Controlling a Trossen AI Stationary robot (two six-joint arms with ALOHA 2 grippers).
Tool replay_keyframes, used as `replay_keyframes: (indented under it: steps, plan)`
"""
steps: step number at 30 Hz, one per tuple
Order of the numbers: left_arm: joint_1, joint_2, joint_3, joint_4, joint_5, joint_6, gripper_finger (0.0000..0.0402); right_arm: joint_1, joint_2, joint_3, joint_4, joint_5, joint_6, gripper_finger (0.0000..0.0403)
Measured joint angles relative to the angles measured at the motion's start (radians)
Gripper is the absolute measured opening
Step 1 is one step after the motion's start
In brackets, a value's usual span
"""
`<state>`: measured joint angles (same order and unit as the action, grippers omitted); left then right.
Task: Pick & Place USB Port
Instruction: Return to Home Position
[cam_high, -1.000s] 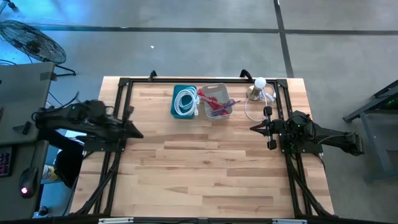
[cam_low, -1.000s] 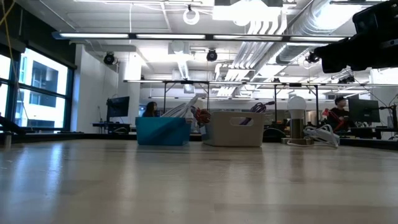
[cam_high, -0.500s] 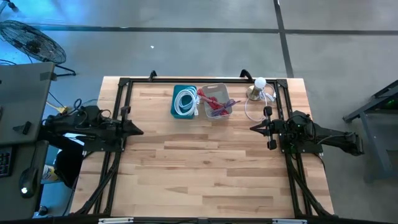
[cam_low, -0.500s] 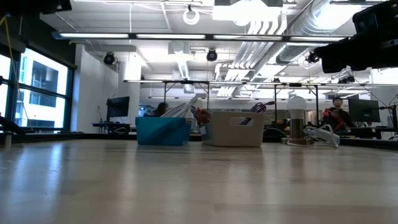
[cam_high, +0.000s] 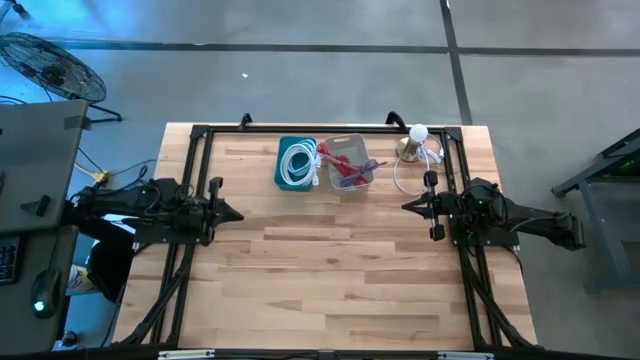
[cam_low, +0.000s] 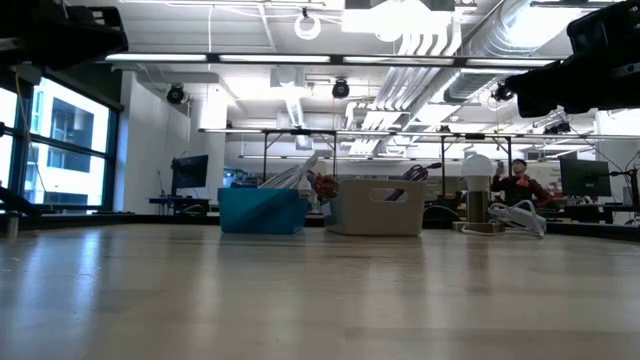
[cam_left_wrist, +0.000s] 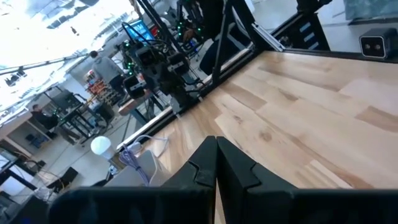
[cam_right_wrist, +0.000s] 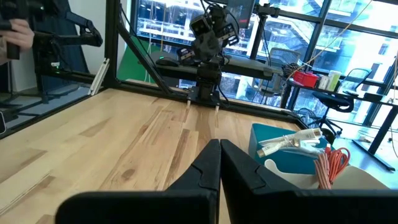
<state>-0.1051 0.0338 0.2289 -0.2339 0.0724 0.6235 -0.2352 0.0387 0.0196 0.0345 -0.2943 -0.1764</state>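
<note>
Left bin (cam_high: 297, 163) stands beside right bin (cam_high: 347, 162) at the table (cam_high: 330, 270)'s far edge, a lamp (cam_high: 414, 142) farther right.

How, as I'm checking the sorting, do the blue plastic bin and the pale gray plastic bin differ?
The blue plastic bin holds a coiled white cable; the pale gray plastic bin holds tangled red cables. The gray bin looks wider than the blue one. Both stand open-topped, side by side.

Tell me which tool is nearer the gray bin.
Right. The right tool is a short way off the gray bin's right side; the left tool is farther, beyond the blue bin.
</note>
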Motion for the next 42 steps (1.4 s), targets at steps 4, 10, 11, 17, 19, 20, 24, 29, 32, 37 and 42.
replay_keyframes:
  steps: [4, 10, 11, 17, 19, 20, 24, 29, 32, 37, 42]
  plan:
    - [0.0, 0.0, -0.014, 0.001, 0.0, 0.001, 0.0, 0.0, 0.0, 0.0, 0.0, 0.0, 0.0, 0.0]
    - [0.0, 0.0, -0.058, 0.022, 0.001, 0.001, 0.0, 0.0, 0.0, 0.0, 0.0, 0.0, 0.0, 0.0]
    - [0.0, 0.0, -0.067, 0.035, 0.002, 0.002, 0.0, 0.0, 0.0, 0.0, 0.0, 0.0, 0.0, 0.0]
    - [0.0, 0.0, -0.097, 0.06, 0.005, 0.004, 0.0, 0.0, 0.0, 0.0, 0.0, 0.0, 0.0, 0.0]
    - [0.0, 0.0, -0.108, 0.065, 0.011, 0.007, 0.0, 0.0, 0.0, 0.0, 0.0, 0.0, 0.0, 0.0]
    - [0.0, 0.0, -0.115, 0.069, 0.014, 0.008, 0.0, 0.0, 0.0, 0.0, 0.0, 0.0, 0.0, 0.0]
    - [0.0, 0.0, -0.151, 0.113, 0.02, 0.009, 0.0, 0.0, 0.0, 0.0, 0.0, 0.0, 0.0, 0.0]
    - [0.0, 0.0, -0.169, 0.153, 0.029, 0.026, 0.0, 0.0, 0.0, 0.0, 0.0, 0.0, 0.0, 0.0]
    - [0.0, 0.0, -0.17, 0.151, 0.029, 0.027, 0.0, 0.0, 0.0, 0.0, 0.0, 0.0, 0.0, 0.0]
    - [0.0, 0.0, -0.17, 0.145, 0.029, 0.034, 0.0, 0.0, 0.0, 0.0, 0.0, 0.0, 0.0, 0.0]
    - [0.0, 0.0, -0.171, 0.142, 0.03, 0.054, 0.0, 0.0, 0.0, 0.0, 0.0, 0.0, 0.0, 0.0]
